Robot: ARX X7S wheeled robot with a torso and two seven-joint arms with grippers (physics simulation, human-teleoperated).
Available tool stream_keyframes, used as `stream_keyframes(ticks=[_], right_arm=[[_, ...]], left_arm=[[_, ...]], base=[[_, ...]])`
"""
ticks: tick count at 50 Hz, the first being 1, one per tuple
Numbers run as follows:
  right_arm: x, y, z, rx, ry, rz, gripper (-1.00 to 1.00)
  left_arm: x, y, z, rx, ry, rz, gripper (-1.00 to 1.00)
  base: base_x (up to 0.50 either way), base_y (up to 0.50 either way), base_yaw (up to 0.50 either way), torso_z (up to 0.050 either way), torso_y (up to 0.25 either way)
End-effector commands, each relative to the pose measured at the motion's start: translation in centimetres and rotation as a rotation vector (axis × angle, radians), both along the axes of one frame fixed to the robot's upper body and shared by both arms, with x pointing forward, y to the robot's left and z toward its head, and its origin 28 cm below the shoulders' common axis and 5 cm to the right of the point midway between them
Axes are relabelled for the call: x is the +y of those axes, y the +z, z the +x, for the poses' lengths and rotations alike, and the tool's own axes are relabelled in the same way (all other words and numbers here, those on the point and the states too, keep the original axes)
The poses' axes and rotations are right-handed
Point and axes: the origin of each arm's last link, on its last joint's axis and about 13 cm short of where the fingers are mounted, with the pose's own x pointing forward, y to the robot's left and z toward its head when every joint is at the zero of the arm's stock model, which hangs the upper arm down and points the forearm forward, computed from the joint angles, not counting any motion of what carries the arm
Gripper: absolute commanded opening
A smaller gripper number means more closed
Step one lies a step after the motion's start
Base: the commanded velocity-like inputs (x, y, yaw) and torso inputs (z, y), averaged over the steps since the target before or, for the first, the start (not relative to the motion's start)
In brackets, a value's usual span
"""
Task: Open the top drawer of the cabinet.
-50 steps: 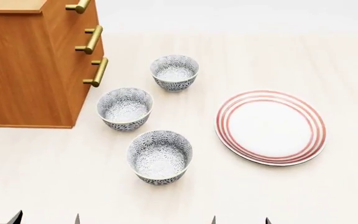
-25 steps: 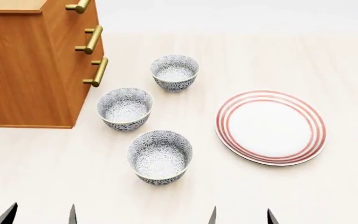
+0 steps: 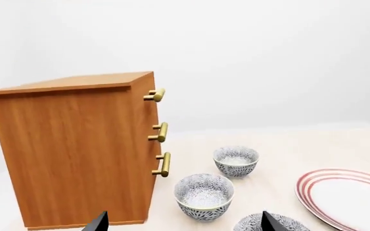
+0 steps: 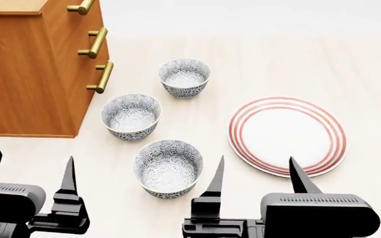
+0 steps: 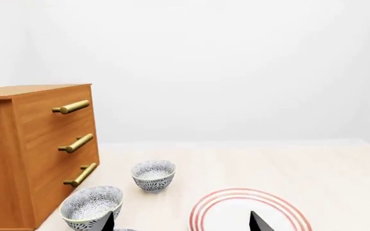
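Left claw [image 4: 28, 166] and right claw [image 4: 255, 172] both spread wide, holding nothing, low at near edge of tabletop [image 4: 309, 64], well apart from the cabinet [image 4: 25, 74]; judged step: approach, no contact yet. Next move calls for carrying a claw over to the top drawer [image 5: 56, 108], shut flush at cabinet's top, and closing on its brass handle [image 5: 71, 107]. Three patterned bowls [image 4: 168, 167] and striped plate [image 4: 287, 135] all look empty.
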Motion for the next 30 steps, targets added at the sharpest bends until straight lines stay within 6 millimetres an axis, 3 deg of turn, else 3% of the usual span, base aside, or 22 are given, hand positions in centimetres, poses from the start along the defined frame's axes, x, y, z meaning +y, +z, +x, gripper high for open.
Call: stream_keyframes(ticks=[1,17,30], right_arm=[[0.03,0.21,-0.66,-0.006,0.010,-0.015,1.00],[0.06,0.10,-1.01,-0.005,0.020,-0.033,1.00],[0.03,-0.07,-0.95,-0.012,0.024,-0.059,1.00]], left_arm=[[-0.17,0.57,-0.72,-0.003,-0.013,0.020,1.00],[0.10,0.44,-0.82,-0.014,0.007,0.031,1.00],[-0.04,0.30,-0.94,-0.011,0.003,0.046,1.00]], base=[[0.43,-0.25,0.00,0.000,0.000],[0.47,-0.18,0.00,0.000,0.000],[0.50,-0.01,0.00,0.000,0.000]])
